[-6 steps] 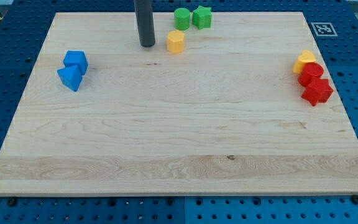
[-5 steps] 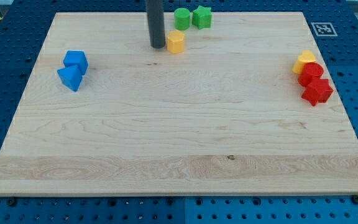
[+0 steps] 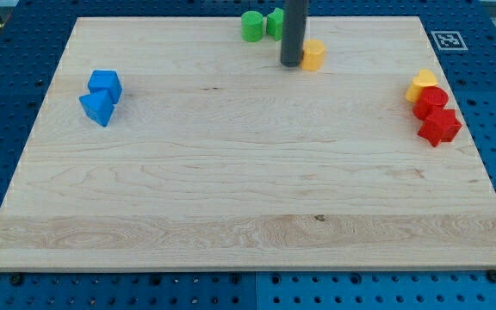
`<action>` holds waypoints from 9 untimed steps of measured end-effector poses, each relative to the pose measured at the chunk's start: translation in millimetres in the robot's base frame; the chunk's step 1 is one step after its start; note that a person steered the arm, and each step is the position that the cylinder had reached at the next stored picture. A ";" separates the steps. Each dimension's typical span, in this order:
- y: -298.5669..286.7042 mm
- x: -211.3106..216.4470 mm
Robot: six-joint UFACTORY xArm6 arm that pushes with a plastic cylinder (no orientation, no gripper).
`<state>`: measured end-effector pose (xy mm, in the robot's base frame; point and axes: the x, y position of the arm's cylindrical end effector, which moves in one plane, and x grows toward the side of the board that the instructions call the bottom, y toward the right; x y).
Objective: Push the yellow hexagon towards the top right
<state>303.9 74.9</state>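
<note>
As my rod stands upright near the view's top, my tip (image 3: 291, 64) sits on the wooden tabletop (image 3: 248, 198) right against the left side of the yellow hexagon (image 3: 313, 54), apparently touching it. The hexagon lies in the upper middle of the tabletop, somewhat right of centre and close to the top edge. My arm carries no hand at all, only this dark rod, so nothing is clenched or grasped; contact is by the rod's side alone.

Just left of the rod, at the top edge, stands a green cylinder (image 3: 251, 26). A second green block (image 3: 275, 21) sits beside it, slightly hidden behind the rod, but I can make out its star shape. Both are near the hexagon but apart from it.

At the view's right edge a second yellow block (image 3: 420, 83), rounded like a heart, heads a tight cluster: a red rounded block (image 3: 430, 101) touches it from below, and a red star-like block (image 3: 440, 126) sits just under that.

Well apart, at the view's left, two blue blocks huddle together: a blue cube (image 3: 106, 83) above and a blue triangular block (image 3: 96, 108) touching it below.

A black-and-white marker tag (image 3: 447, 40) lies at the tabletop's top right corner, on a blue perforated base (image 3: 7, 95).
</note>
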 end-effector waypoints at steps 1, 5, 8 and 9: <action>38.0 0.0; 38.4 -31.3; 100.1 -33.8; 100.1 -33.8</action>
<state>270.0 175.0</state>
